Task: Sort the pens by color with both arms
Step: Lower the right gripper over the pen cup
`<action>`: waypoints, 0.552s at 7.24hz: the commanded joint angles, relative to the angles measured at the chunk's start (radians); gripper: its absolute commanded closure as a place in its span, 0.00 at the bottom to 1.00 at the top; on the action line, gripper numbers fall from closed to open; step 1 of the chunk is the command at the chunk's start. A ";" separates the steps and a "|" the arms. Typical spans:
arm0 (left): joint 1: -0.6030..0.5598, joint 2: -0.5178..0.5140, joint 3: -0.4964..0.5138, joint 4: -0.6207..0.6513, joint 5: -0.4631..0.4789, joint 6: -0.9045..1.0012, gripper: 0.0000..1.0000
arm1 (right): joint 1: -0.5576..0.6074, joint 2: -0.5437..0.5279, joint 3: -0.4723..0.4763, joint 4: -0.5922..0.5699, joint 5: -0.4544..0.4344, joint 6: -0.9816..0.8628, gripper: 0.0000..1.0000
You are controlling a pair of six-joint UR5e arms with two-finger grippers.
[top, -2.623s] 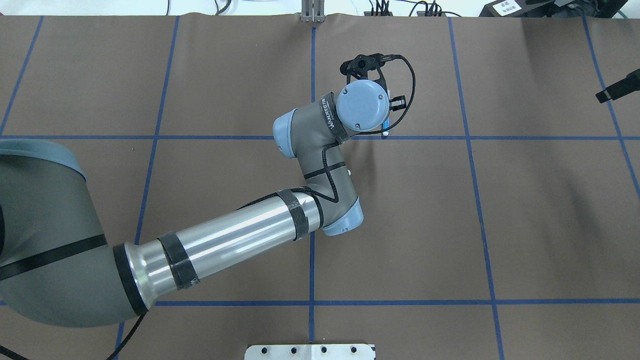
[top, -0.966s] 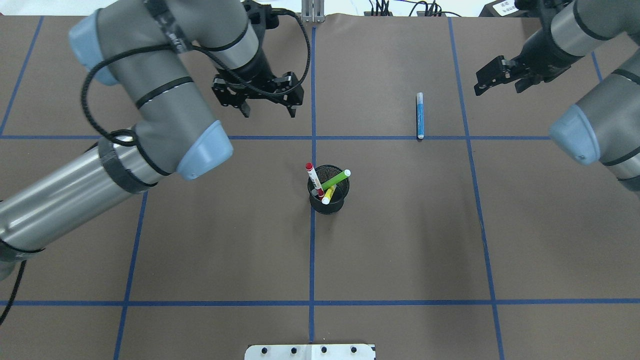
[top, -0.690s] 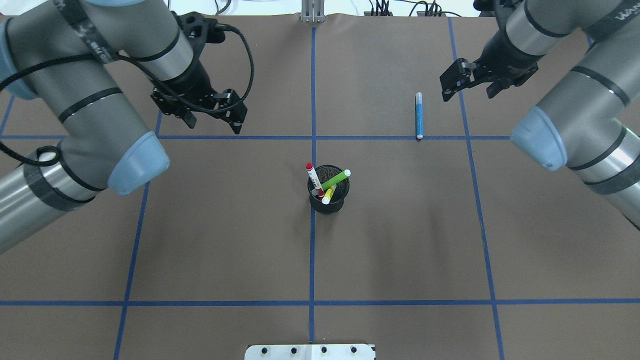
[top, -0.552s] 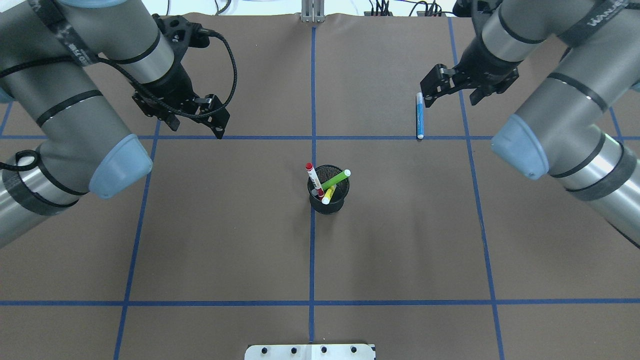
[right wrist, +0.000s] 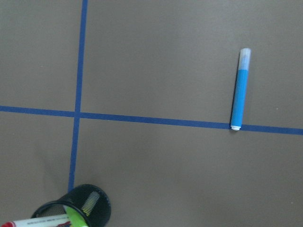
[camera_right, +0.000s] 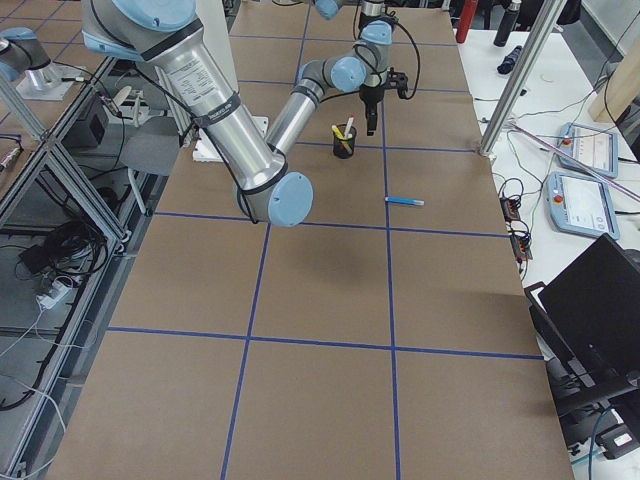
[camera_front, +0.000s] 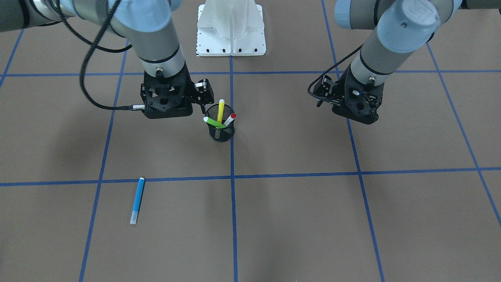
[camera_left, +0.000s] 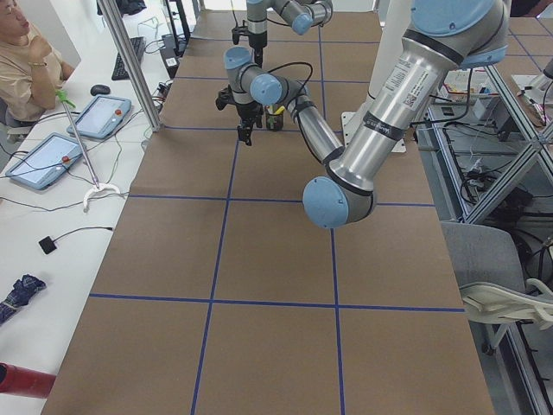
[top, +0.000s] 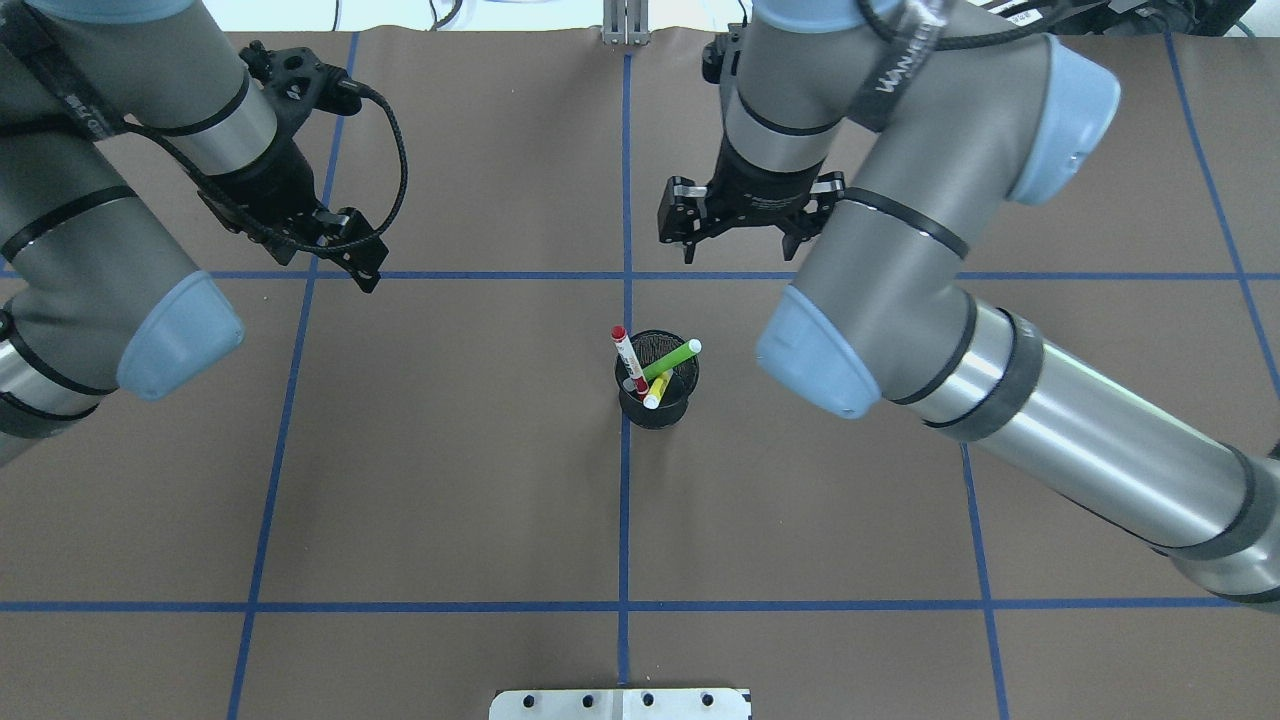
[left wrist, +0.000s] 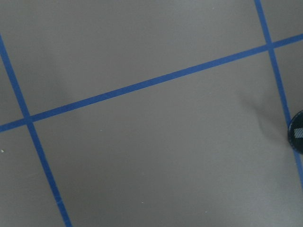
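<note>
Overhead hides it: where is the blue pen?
Front-facing view, lower left: the blue pen lies flat on the table, one end at a tape line, apart from the mesh cup.

R strap [top: 898, 68], black, on R arm [top: 890, 300]: white caps starting "WAN", the rest can't be made out. Pale-blue joint cap [camera_front: 415, 13] on L arm [camera_front: 375, 51]: raised "UR" logo, seen turned. L strap [top: 70, 100] on L arm carries white print, too small to read. L sticker [camera_left: 400, 82] on L arm's silver tube, left side view, and R sticker [camera_right: 205, 78] on R arm's tube, right side view: dark print, illegible. Red pen [right wrist: 42, 221]: small print along its white barrel, blurred, unreadable.
</note>
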 commanded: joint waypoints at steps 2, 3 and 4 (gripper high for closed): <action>-0.052 0.102 -0.031 0.003 -0.002 0.160 0.00 | -0.096 0.334 -0.430 -0.064 -0.011 0.005 0.02; -0.052 0.100 -0.033 0.005 -0.002 0.160 0.00 | -0.111 0.342 -0.447 -0.064 -0.011 -0.009 0.10; -0.052 0.100 -0.033 0.005 -0.002 0.159 0.00 | -0.117 0.336 -0.456 -0.064 -0.013 -0.032 0.21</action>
